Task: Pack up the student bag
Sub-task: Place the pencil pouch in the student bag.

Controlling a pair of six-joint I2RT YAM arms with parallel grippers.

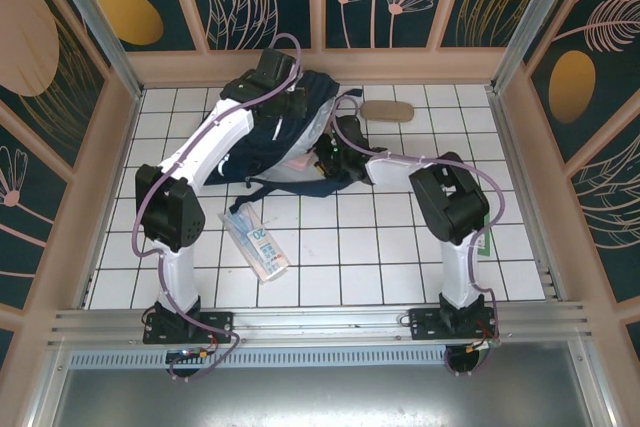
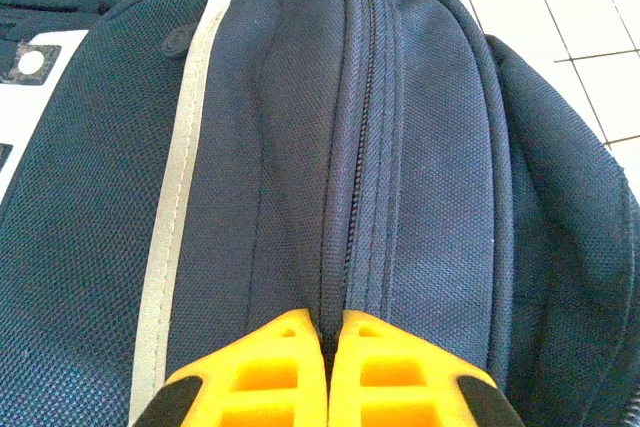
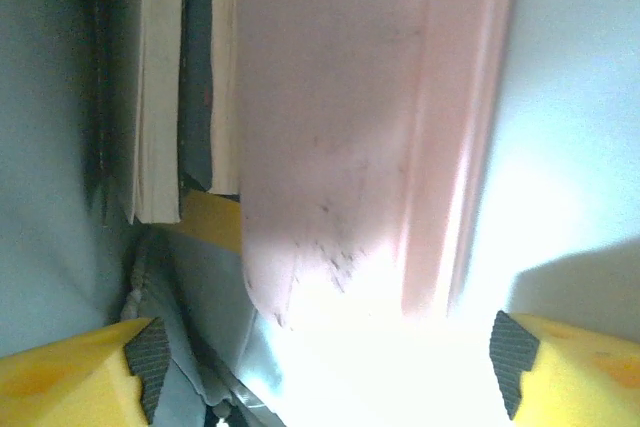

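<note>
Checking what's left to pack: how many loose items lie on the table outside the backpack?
3: a tan pouch right of the backpack near the back wall, a clear packet in front of it, a green item partly under the right arm. Others may be hidden.

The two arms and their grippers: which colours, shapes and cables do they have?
Both the left arm and the right arm have white links, bulky black joint housings and black bases. A thin lilac cable loops along each. The left gripper and the right gripper have yellow fingers; the right one's pads are dark and ribbed.
</note>
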